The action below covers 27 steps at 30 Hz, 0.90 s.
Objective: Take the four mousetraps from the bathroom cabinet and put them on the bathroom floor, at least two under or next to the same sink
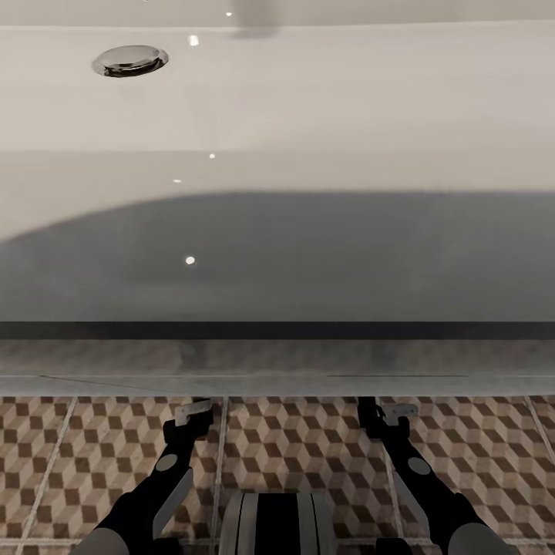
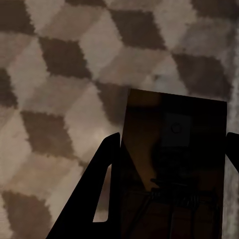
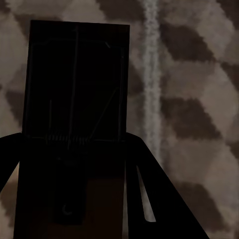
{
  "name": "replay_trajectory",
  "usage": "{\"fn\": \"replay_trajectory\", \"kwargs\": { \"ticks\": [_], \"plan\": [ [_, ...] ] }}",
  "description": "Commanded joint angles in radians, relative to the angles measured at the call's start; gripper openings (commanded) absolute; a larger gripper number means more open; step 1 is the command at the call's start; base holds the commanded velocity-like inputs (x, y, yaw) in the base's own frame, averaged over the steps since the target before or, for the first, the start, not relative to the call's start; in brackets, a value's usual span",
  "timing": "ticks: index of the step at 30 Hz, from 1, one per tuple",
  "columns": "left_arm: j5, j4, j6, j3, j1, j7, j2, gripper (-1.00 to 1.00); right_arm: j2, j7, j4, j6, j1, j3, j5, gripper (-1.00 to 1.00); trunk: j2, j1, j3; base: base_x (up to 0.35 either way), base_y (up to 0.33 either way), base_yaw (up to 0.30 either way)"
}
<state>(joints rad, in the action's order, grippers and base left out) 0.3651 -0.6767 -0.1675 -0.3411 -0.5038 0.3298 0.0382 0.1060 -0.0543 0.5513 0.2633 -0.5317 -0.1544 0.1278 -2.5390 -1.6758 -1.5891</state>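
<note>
The bathroom sink [image 1: 277, 100] takes up the upper part of the head view: white basin, chrome drain [image 1: 130, 61] at upper left, the far edge and the faucet cut off at the top of the frame. A broad grey shadow lies over the near part of the basin's inside. Below the shadow a dark band and a pale strip hide where the sink meets the wall or floor; what lies under it cannot be made out.

The bathroom floor [image 1: 308, 447] shows below, cube-patterned tiles with pale grout lines.

Both arms reach forward and down from the bottom corners of the head view, forearms converging slightly toward the sink front. The left gripper [image 1: 193, 412] and right gripper [image 1: 383, 414] sit low over the tiles, just before the pale strip. In this view a small pale flat piece shows at each gripper tip, too small to identify.

Left wrist view: the left gripper's dark fingers [image 2: 92, 199] flank a flat brown mousetrap [image 2: 174, 149], heavily shadowed; a spring coil and wire are faintly visible near the lower end. The gripper is clamped on it. The floor tiles are close behind.

Right wrist view: a second mousetrap [image 3: 77, 84], nearly black in shadow, stands out between the right gripper's fingers [image 3: 154, 199]; spring and wire bar are barely traceable. The gripper is closed on it. A grout line [image 3: 149, 74] runs beside the board.

No writing or labels are readable on either trap. Whether either board touches the floor cannot be told.
</note>
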Motion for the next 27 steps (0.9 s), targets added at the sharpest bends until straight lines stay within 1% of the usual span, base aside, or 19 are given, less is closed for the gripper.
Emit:
{"fn": "replay_trajectory", "kwargs": {
  "ticks": [1,7,9,11,12,14,17,19,27],
  "plan": [
    [0.009,0.000,-0.005,-0.009,-0.001,0.011,0.002,-1.00,0.001,-0.002,-0.001,0.004,-0.001,-0.008,0.014,-1.00,0.000,0.000,0.000,0.000,0.000,0.000],
    [0.003,0.003,-0.017,-0.008,0.000,0.012,0.003,-1.00,0.001,-0.002,-0.001,0.005,-0.001,-0.008,0.015,-1.00,0.000,0.000,0.000,0.000,0.000,0.000],
    [0.003,0.020,-0.022,-0.006,0.001,0.012,0.005,-1.00,0.001,-0.002,-0.001,0.005,-0.001,-0.008,0.015,-1.00,0.000,0.000,0.000,0.000,0.000,0.000],
    [0.005,0.069,-0.027,-0.004,0.001,0.012,0.005,-1.00,0.001,-0.002,-0.001,0.005,-0.001,-0.008,0.015,-1.00,0.000,0.000,0.000,0.000,0.000,0.000],
    [0.005,0.079,-0.029,-0.005,0.001,0.012,0.005,-1.00,0.001,-0.002,-0.001,0.005,-0.001,-0.008,0.015,-1.00,0.000,0.000,0.000,0.000,0.000,0.000],
    [0.004,0.103,-0.052,-0.007,0.001,0.013,0.002,-1.00,0.001,-0.002,-0.001,0.005,-0.001,-0.008,0.015,-1.00,0.000,0.000,0.000,0.000,0.000,0.000],
    [0.004,0.113,-0.094,-0.009,0.001,0.013,0.001,-1.00,0.001,-0.002,-0.001,0.005,-0.001,-0.007,0.015,-1.00,0.000,0.000,0.000,0.000,0.000,0.000],
    [0.004,0.115,-0.109,-0.010,0.001,0.013,0.003,-1.00,0.001,-0.002,-0.001,0.005,-0.001,-0.006,0.015,-1.00,0.000,0.000,0.000,0.000,0.000,0.000],
    [0.005,0.099,-0.140,-0.010,-0.001,0.011,0.006,-1.00,0.001,-0.002,0.000,0.005,-0.001,-0.005,0.014,-1.00,0.000,0.000,0.000,0.000,0.000,0.000]
  ]
}}
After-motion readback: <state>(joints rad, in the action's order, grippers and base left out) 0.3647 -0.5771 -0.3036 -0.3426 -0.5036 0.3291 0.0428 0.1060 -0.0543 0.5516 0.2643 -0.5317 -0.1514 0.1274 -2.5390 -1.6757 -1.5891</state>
